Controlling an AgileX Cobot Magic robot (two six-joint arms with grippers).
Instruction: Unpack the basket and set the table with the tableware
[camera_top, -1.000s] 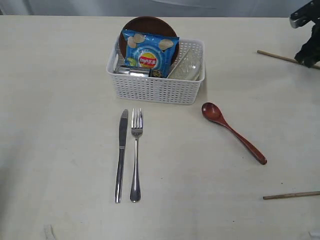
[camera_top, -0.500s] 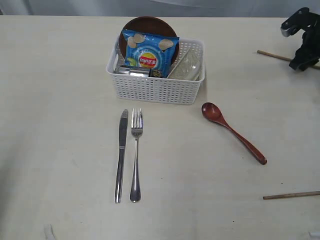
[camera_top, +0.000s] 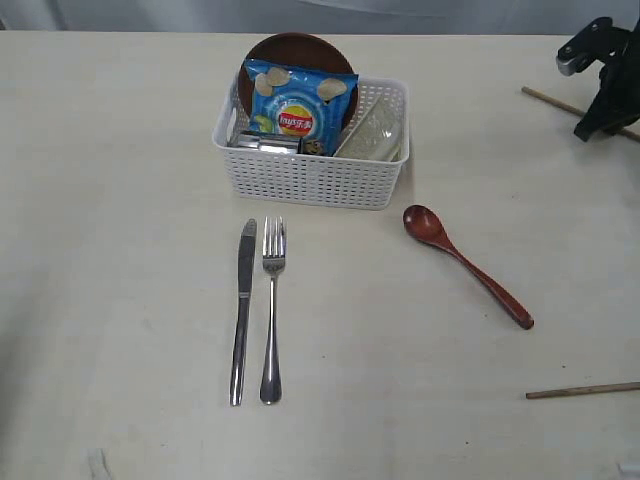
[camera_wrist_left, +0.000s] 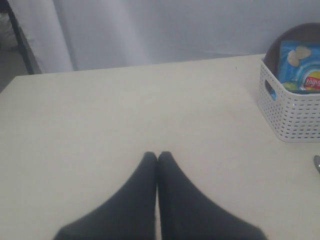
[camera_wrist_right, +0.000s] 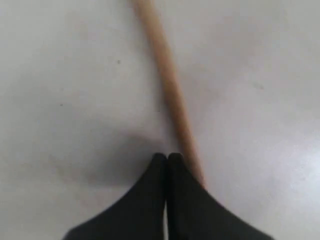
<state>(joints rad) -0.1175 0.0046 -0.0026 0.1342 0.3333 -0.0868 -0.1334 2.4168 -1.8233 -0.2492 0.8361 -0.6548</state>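
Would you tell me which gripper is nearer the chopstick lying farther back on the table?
Right. The right gripper is closed with its tips right beside that chopstick; the left gripper is over bare table, across the basket from it.

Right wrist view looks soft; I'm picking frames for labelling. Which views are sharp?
Right wrist view: chopstick and right gripper both blurred; left wrist view: left gripper soft, basket clear; exterior view: sharp, evenly lit.
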